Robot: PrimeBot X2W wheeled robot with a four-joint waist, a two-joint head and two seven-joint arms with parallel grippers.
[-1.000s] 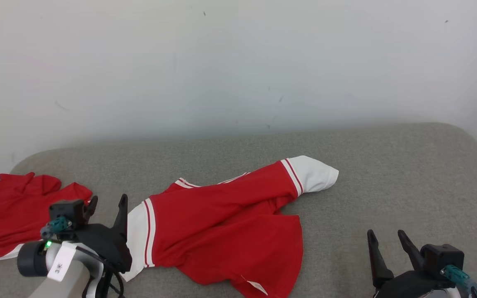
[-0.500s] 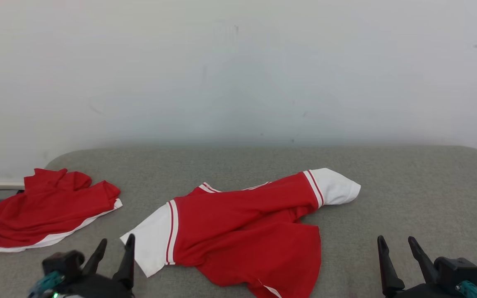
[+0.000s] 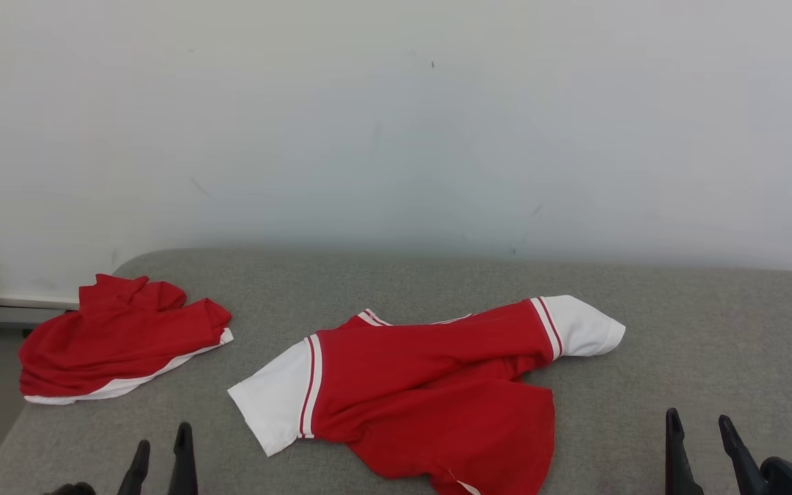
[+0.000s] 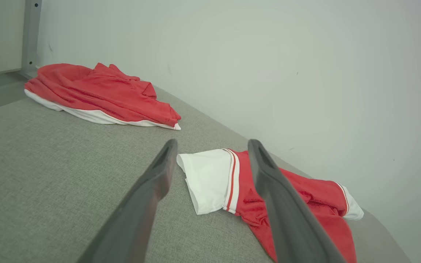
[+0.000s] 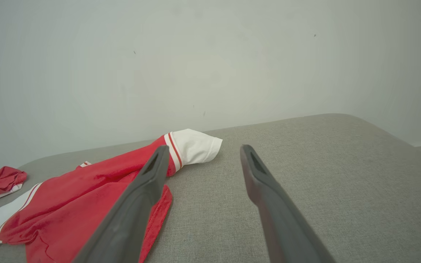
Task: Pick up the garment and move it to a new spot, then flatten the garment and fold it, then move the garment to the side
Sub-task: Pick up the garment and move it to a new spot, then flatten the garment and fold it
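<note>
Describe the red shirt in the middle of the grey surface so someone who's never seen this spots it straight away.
Start at the grey padded surface against the white wall. Near its middle lies the red shirt, spread out. Unlike the other red garment bunched at the left end, it shows two white sleeves with red stripes, one pointing each way.

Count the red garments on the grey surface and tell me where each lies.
2. The spread garment, red with white sleeves, lies at the middle of the grey surface; the bunched garment lies near its left end. Folds could hide another.
</note>
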